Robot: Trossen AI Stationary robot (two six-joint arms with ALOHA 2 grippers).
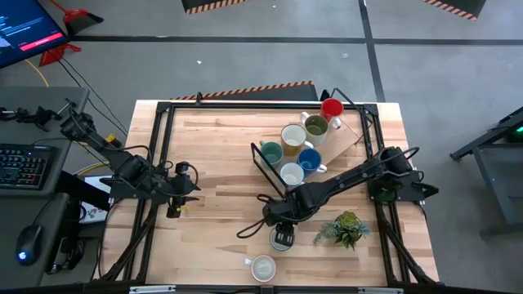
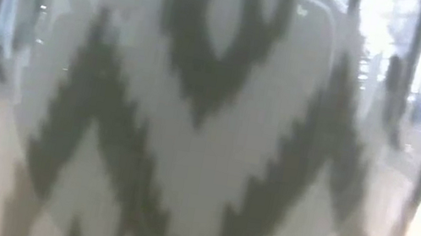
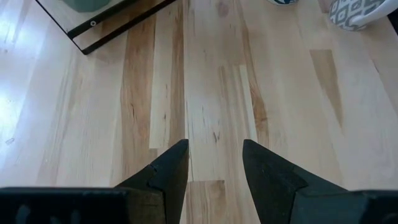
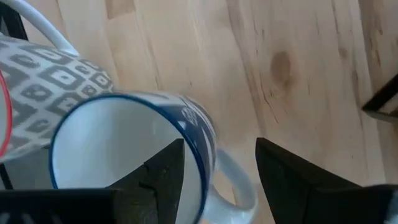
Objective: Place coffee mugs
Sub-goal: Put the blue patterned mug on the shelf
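A blue mug with a white inside [image 4: 124,155] stands on the table near the front; it also shows in the high view [image 1: 282,239]. My right gripper [image 4: 221,146] is open above it, pointing down, one finger over the mug's mouth and one outside past the handle [image 4: 239,186]. A grey-and-white patterned mug [image 1: 263,267] stands nearer the front edge and fills the low view [image 2: 194,115]. Red [image 1: 331,108], olive [image 1: 315,125], cream [image 1: 293,136], teal [image 1: 271,152], blue [image 1: 309,159] and white [image 1: 292,173] mugs stand on a wooden tray [image 1: 350,140]. My left gripper [image 3: 214,146] is open over bare table at the left. My right gripper straddles the blue mug's wall at the handle side [image 4: 202,146], one finger inside the mouth and one outside, coming from above. I cannot tell whether either finger touches the mug. The mug stands on the table.
A small green potted plant [image 1: 347,227] stands right of the right gripper. The tray's black frame [image 3: 93,25] stands at its left side. Bare wood lies between the two arms and across the table's left half [image 1: 212,163].
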